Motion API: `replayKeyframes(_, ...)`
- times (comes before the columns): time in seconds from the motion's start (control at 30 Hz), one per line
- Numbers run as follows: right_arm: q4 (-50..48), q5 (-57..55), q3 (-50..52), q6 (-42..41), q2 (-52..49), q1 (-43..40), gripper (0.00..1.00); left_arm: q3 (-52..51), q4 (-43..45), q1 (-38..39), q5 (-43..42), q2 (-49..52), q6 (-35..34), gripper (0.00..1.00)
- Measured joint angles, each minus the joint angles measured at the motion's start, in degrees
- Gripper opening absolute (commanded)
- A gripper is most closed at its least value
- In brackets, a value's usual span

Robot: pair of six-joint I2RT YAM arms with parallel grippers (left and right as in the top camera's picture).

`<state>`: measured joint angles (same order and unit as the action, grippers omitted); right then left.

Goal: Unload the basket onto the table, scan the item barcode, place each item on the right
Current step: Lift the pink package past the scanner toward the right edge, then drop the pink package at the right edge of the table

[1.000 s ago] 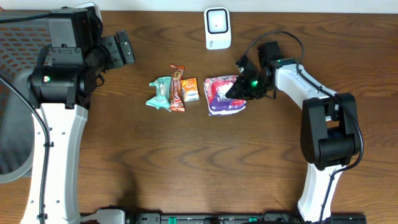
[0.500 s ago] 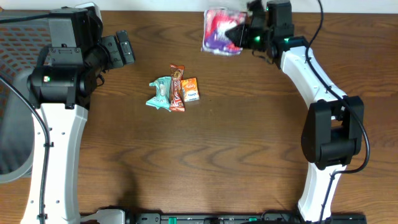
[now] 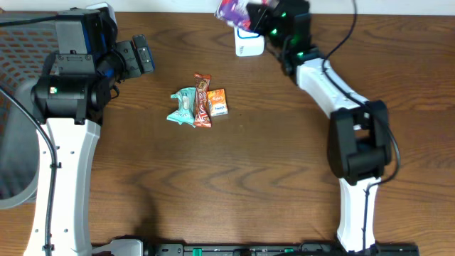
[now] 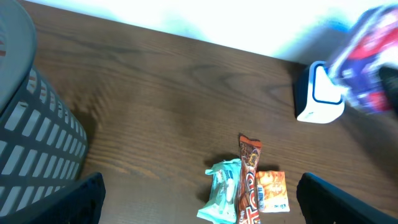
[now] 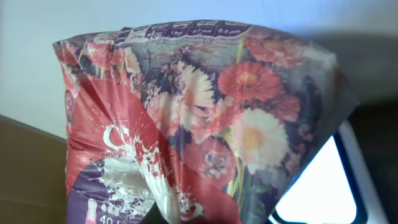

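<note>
**Presenting the packet to the scanner**

The right fingers point(image 3: 257, 16) are clamped on a flowered packet point(image 3: 231, 10) and hold it in the air at the far edge of the counter point(image 3: 284, 156), just above and slightly left of the white scanner point(image 3: 249, 43). In the right wrist view the packet point(image 5: 205, 124) fills most of the picture, and the scanner's pale window point(image 5: 317, 186) shows past its lower right corner. So the packet seems close to the reader, but not yet squarely in front of it.

No barcode is visible on the printed face. It may be on the far side or down near the grip, which I cannot tell.

To do this step well, the coded face should probably be turned flat toward the window. It should then be held steady and near, without touching the scanner's housing. The film looks soft and crinkled, so a wrinkle across the bars could spoil the read. A slow tilt may help more than a quick pass.

The left fingers point(image 4: 74, 202) are spread wide and hold nothing, parked at the far left beside the grey basket point(image 4: 31, 137). Three other snacks point(image 3: 197, 103) lie in a cluster mid-counter, well apart from the scanner.
</note>
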<state>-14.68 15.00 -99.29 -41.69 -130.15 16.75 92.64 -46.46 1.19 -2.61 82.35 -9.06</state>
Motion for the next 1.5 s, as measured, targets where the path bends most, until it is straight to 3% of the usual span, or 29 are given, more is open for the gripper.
replayKeyframes(0.2, 1.62, -1.77, 0.61, -1.31, -3.52, -0.63, 0.01, 0.00, 0.02, 0.00, 0.02, 0.00, 0.00, 0.98)
replayKeyframes(0.9, 7.23, -0.48, 0.61, -0.79, 0.70, -6.91, 0.01, 0.00, 0.00, 0.00, 0.00, 0.00, 0.00, 0.98)
replayKeyframes(1.17, 28.09, -4.83, -0.48, 1.20, 11.08, -20.55, 0.01, 0.00, -0.02, 0.00, 0.00, 0.00, 0.02, 0.98)
replayKeyframes(1.3, 42.42, -13.90, -0.57, 1.64, 11.56, -27.85, 0.01, 0.00, 0.02, 0.00, 0.00, 0.00, 0.00, 0.98)
replayKeyframes(1.43, 48.89, -22.14, 0.28, 1.64, 11.04, -33.73, 0.02, 0.00, 0.02, 0.00, 0.00, 0.00, 0.00, 0.98)
replayKeyframes(1.47, 49.42, -23.43, 0.31, 1.64, 11.04, -35.50, 0.09, 0.00, 0.02, 0.00, 0.00, 0.00, 0.00, 0.98)
replayKeyframes(1.5, 49.59, -23.87, 0.31, 1.64, 11.04, -36.85, 0.26, 0.00, 0.02, 0.00, 0.02, 0.00, 0.00, 0.98)
